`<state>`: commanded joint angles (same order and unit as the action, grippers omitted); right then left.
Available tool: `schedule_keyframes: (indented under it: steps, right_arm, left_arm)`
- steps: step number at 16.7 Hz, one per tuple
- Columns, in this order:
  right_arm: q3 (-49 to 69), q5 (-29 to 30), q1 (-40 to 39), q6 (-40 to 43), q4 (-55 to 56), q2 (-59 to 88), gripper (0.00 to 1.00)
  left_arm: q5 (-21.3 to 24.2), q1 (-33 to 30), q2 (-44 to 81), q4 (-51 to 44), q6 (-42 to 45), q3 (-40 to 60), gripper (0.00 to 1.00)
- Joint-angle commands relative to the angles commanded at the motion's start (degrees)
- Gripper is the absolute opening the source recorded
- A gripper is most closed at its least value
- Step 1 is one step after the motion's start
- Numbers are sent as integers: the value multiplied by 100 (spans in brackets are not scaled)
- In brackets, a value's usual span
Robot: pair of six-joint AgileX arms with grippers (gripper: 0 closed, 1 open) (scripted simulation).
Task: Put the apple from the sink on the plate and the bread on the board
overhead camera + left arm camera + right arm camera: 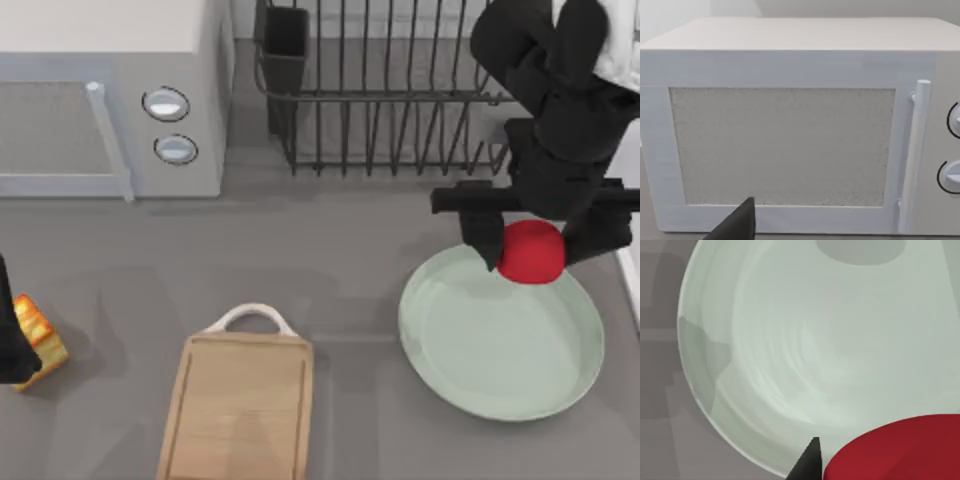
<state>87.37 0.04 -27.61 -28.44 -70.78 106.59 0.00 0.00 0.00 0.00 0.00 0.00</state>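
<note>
Red and round, the apple [531, 252] sits clamped between the two dark fingers of the right pincer [530, 250], hanging over the far rim of the mint-green plate [480, 350] on the right side of the grey worktop [330, 260]; from the right wrist camera the apple [900, 450] bulges beside one black fingertip [807, 462] with the plate's [790, 350] pale bowl spread beneath. Left of the plate, apart from it, lies the wooden cutting board [238, 410], its white loop handle [250, 316] pointing toward the back. At the worktop's left edge the bread [40, 338] chunk rests against the left pincer [12, 340], but whether those fingers grip it I cannot tell. Behind stand a white microwave [110, 100] at the back left and a black wire dish rack [380, 90] beside it; the left wrist camera faces the microwave's [790, 130] door.
</note>
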Motion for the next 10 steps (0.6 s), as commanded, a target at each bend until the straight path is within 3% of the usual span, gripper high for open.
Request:
schedule_keyframes:
  steps: [10]
  right_arm:
    - [0,0,0,0,0,0,75]
  left_arm:
    - [0,0,0,0,0,0,100]
